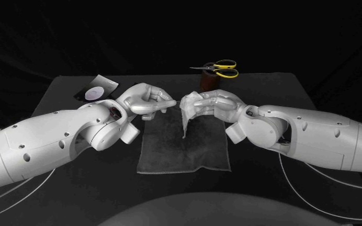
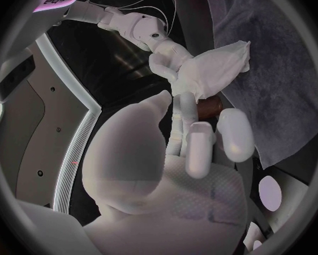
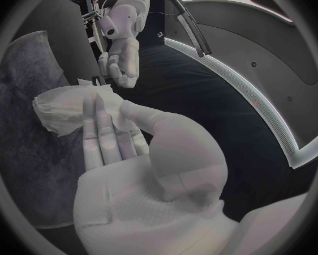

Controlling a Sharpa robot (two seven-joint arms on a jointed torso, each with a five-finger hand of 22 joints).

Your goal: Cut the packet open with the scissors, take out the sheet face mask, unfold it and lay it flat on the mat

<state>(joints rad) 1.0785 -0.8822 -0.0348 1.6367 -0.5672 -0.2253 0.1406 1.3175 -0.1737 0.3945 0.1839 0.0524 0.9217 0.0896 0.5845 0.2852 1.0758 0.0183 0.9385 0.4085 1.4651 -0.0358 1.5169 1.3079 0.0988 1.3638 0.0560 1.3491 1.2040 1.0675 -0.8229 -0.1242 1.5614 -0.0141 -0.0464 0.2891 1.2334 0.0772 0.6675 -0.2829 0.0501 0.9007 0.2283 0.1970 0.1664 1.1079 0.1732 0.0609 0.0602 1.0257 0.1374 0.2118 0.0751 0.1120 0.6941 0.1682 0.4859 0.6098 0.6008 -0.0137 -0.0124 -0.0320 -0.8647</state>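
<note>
The white sheet mask hangs crumpled from my right hand, which grips its top high above the grey mat. The wrist views show the mask bunched against the right hand's fingers, and the same mask held up over the mat. My left hand hovers close beside it with fingers half curled and holds nothing; a narrow gap separates it from the mask. The black packet lies at the back left. The yellow-handled scissors rest on a brown holder.
The mat lies lengthwise in the middle of the black table, under both hands. The holder with the scissors stands just behind the mat's far edge. Bare table stretches along either side of the mat.
</note>
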